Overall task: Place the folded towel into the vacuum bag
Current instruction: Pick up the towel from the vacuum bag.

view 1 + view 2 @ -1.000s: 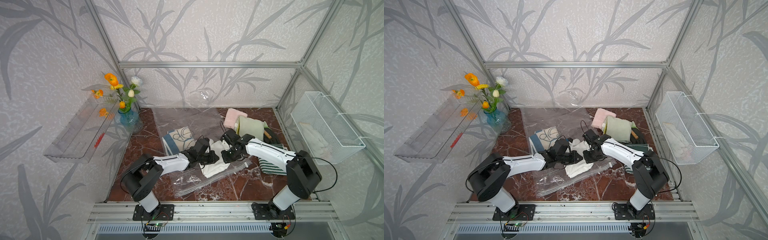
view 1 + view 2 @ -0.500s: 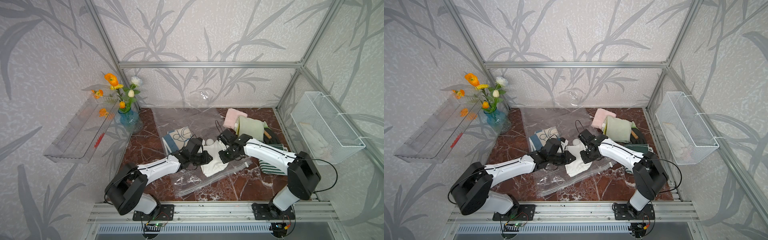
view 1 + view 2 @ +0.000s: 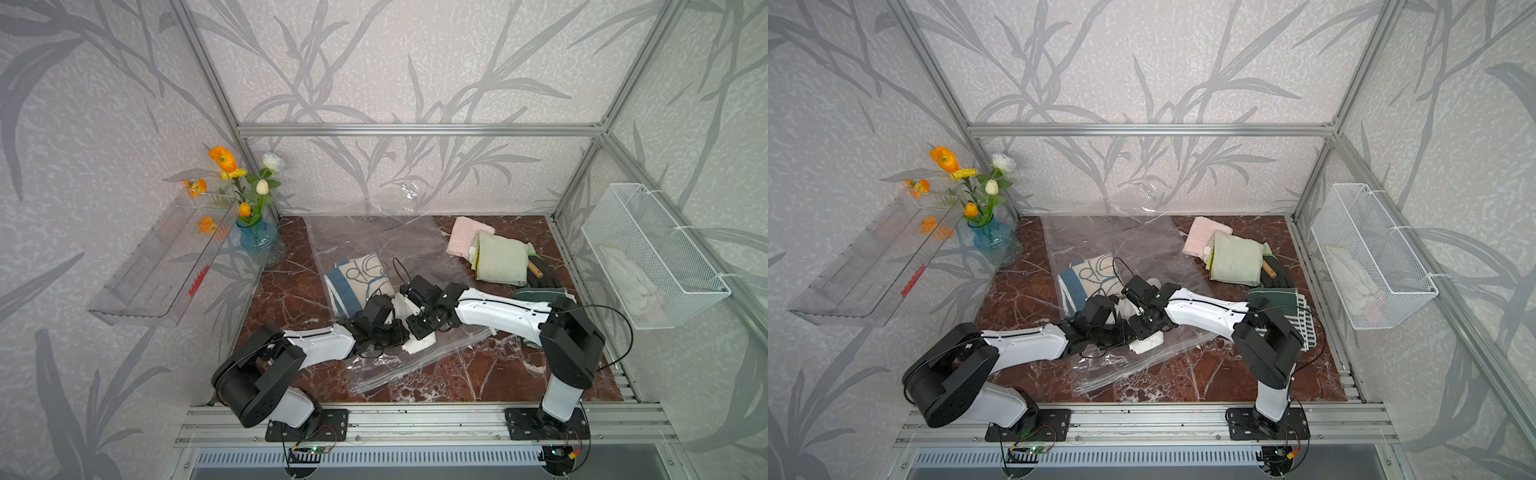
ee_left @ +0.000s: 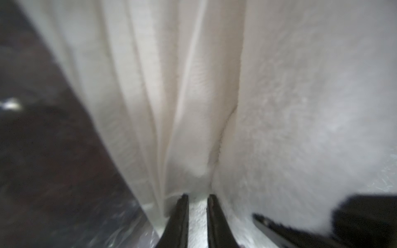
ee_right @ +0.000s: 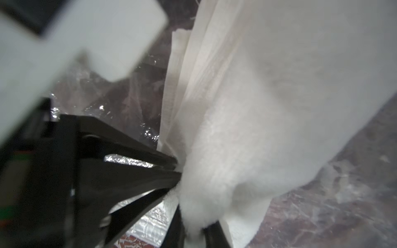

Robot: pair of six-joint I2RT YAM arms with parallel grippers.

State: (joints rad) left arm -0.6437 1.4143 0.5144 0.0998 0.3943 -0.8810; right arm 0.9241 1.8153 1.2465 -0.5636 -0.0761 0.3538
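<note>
In both top views the vacuum bag lies spread on the dark marble counter, with its zip strip towards the front. The white towel sits at the bag's front part, just behind that strip. I cannot tell whether it is inside the plastic or on top of it. The left end effector and the right end effector meet at the towel and hide most of it. A blue-and-cream patterned cloth shows through the bag just behind them. Green and pink folded towels are stacked at the back right, right beside the bag. A vase of flowers stands at the back left.

In the left wrist view, the left end effector has its two dark fingers nearly together, pinching a fold of the white towel. Crinkled plastic of the bag and the dark counter show beside the towel.

In the right wrist view, the left end effector bites into the towel's edge. Towel pile fills the gap of the right end effector, but I cannot tell whether it is squeezing or has released. Shiny bag plastic lies beneath.
</note>
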